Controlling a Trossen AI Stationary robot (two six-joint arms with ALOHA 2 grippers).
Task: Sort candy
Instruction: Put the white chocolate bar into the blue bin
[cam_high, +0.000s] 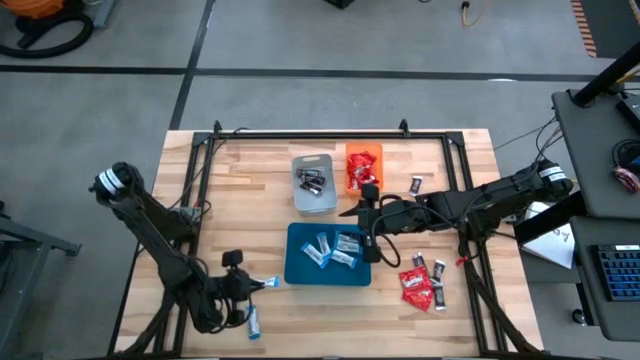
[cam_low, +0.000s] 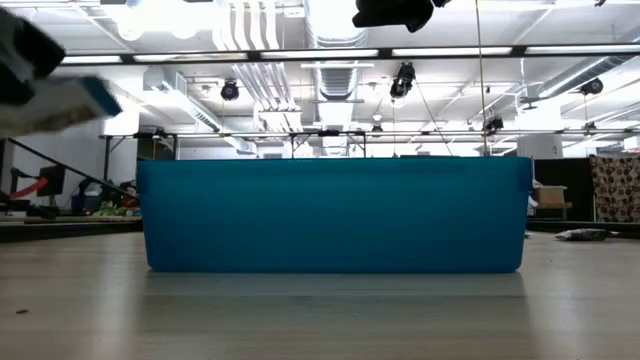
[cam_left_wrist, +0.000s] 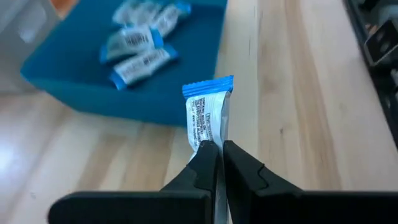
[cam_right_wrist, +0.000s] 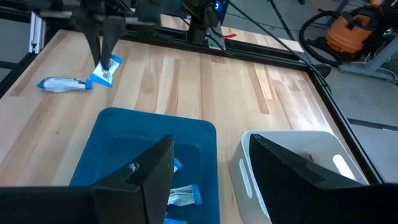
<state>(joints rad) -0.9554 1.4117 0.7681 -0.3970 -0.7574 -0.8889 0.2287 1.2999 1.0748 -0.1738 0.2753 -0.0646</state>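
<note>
My left gripper (cam_high: 252, 285) hovers near the table's front left, shut on a blue-and-white candy bar (cam_left_wrist: 208, 115) that points toward the blue tray (cam_high: 300, 268). That tray holds several bars of the same kind (cam_high: 335, 250). Another blue-and-white bar (cam_high: 253, 322) lies flat on the table near the front edge. The grey tray (cam_high: 313, 165) holds dark mini bars, and the orange tray (cam_high: 350, 185) holds red packets. My right gripper (cam_right_wrist: 211, 168) hangs open above the gap between the blue and grey trays, with nothing between its fingers. My left gripper pinches one end of the bar's wrapper (cam_left_wrist: 209, 140) between its two fingertips. The fingers slant downward and lie along the bar. The bar sticks out past the fingertips, its crimped blue end (cam_left_wrist: 208, 87) farthest out. In the low view it is lifted clear of the table.
Loose candy lies at the table's right: red packets (cam_high: 415, 288), dark mini bars (cam_high: 418, 262) beside them, and one more dark bar (cam_high: 416, 184) next to the orange tray. A black frame rail (cam_high: 310, 133) runs along the far edge. Bare wood shows at the left.
</note>
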